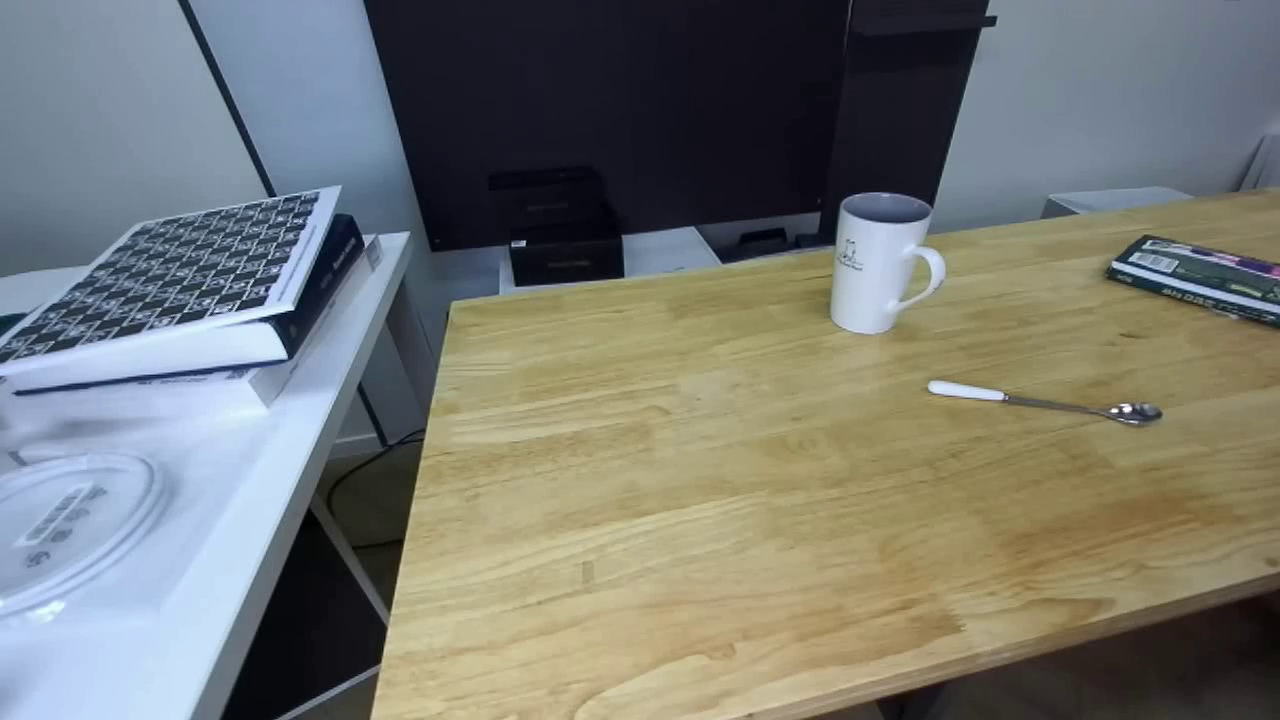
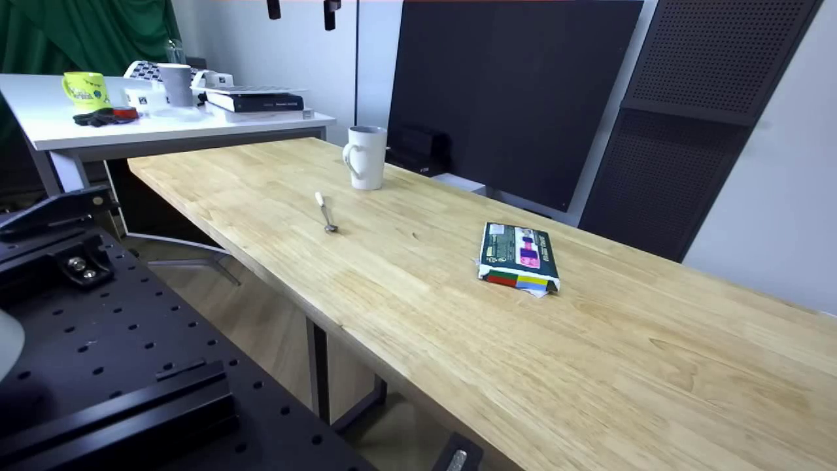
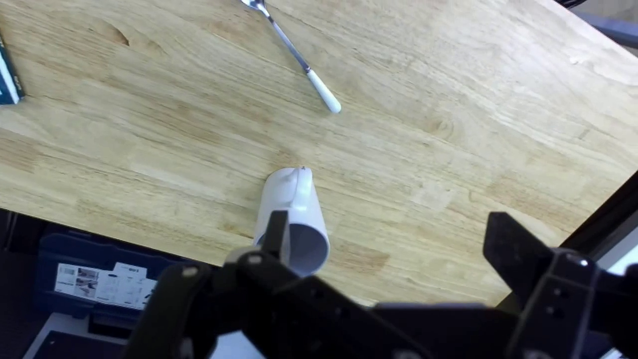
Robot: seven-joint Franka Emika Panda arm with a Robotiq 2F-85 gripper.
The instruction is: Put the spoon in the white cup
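Observation:
The spoon (image 1: 1050, 403) lies flat on the wooden table, with a white handle and a metal bowl. It shows in both exterior views (image 2: 324, 207) and in the wrist view (image 3: 300, 58), where the bowl is partly cut off at the top edge. The white cup (image 1: 866, 270) stands upright near the table's far edge, beyond the spoon; it also shows in an exterior view (image 2: 368, 160) and in the wrist view (image 3: 276, 199). My gripper (image 3: 389, 218) is open and empty, high above the table. Its left finger covers part of the cup's rim. Its fingertips show at the top of an exterior view (image 2: 301, 13).
A dark green package (image 2: 520, 252) lies on the wooden table (image 1: 650, 480); it also shows in an exterior view (image 1: 1200, 275). A white side table (image 1: 215, 470) bears stacked books (image 1: 180, 265). A black perforated base (image 2: 189, 366) stands beside the wooden table.

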